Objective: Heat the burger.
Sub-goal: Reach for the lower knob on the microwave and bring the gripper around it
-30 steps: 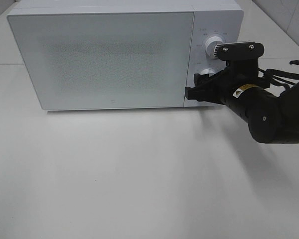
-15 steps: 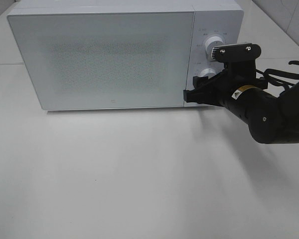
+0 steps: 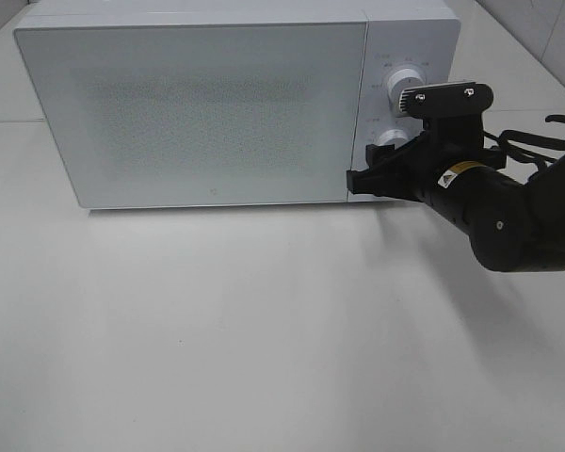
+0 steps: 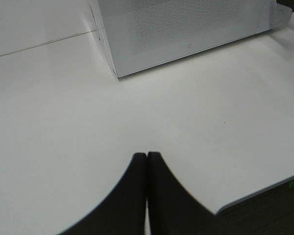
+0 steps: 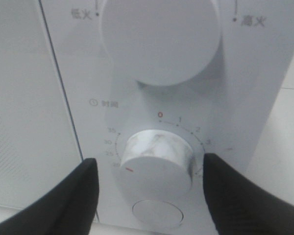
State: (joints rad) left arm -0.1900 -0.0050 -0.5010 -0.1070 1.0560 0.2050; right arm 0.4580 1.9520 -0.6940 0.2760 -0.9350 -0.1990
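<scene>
No burger shows in any view; it probably sits behind the microwave's (image 3: 198, 113) shut door. Soft and stacked, it would squash if pinched, so it is best lifted from beneath. The right wrist view shows the right gripper (image 5: 148, 164) spread either side of the timer knob (image 5: 157, 159), not clamping it. Only the left wrist view shows the left gripper (image 4: 147, 155), pressed together above the table (image 4: 63, 122).

Bright, even overhead light bleaches the white table (image 3: 264, 330), the microwave (image 3: 198, 113) throws a faint soft shadow at its foot, and the right gripper (image 5: 149, 164) looks blurred close up.
</scene>
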